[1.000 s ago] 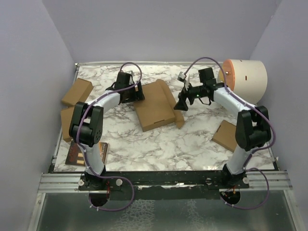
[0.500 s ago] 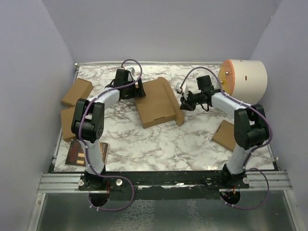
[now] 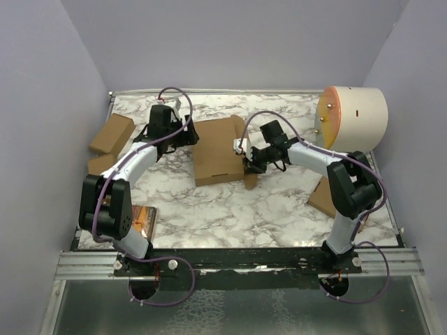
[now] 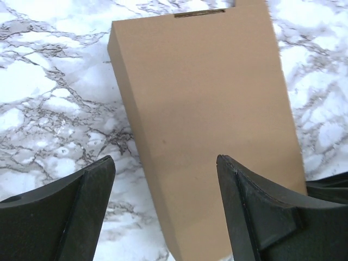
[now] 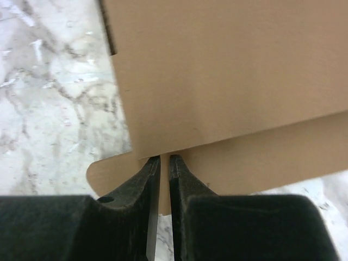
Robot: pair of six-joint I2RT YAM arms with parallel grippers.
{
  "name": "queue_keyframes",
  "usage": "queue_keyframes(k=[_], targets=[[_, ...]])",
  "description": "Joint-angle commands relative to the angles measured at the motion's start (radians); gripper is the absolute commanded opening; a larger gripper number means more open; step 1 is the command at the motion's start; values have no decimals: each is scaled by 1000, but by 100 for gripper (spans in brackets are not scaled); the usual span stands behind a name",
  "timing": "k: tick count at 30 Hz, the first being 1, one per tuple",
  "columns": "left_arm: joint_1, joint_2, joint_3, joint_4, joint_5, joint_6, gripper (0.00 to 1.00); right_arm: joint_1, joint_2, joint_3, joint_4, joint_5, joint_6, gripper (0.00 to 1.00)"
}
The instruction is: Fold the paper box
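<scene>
The paper box [image 3: 218, 149] lies closed and flat mid-table, and a rounded side flap [image 3: 251, 179] sticks out at its near right corner. My left gripper [image 3: 186, 131] hovers at the box's left edge. In the left wrist view this gripper [image 4: 166, 160] is open wide, and the box top [image 4: 206, 119] lies below and between the fingers. My right gripper [image 3: 247, 165] sits at the box's right edge. In the right wrist view it [image 5: 165, 161] is shut to a thin slit. Its tips are against the flap [image 5: 244, 157], just under the lid's edge [image 5: 217, 81].
Two small brown boxes [image 3: 112, 132] [image 3: 100, 165] lie at the far left and another [image 3: 323, 197] at the right by the right arm. A cream cylinder with an orange end [image 3: 353, 116] stands at the back right. A dark flat packet [image 3: 144, 217] lies by the left arm's base.
My right gripper has shut and moved left and nearer, to the box's right edge. The left arm has swung left, and the box has turned squarer to the table.
</scene>
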Motion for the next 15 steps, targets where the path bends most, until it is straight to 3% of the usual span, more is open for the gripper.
queue_keyframes(k=[1, 4, 9, 12, 15], targets=[[2, -116, -77, 64, 97, -24, 73, 86, -60, -30, -22, -33, -68, 14], [-7, -157, -155, 128, 224, -77, 66, 124, -82, -10, -56, -58, -58, 16], [-20, -243, -242, 184, 272, -118, 65, 121, -165, -37, -112, -89, -104, 23], [-20, -270, -270, 253, 338, -160, 63, 120, -252, -143, -78, -146, -168, 38], [-22, -228, -285, 373, 450, -248, 53, 116, -310, -246, -9, -159, -238, 63]])
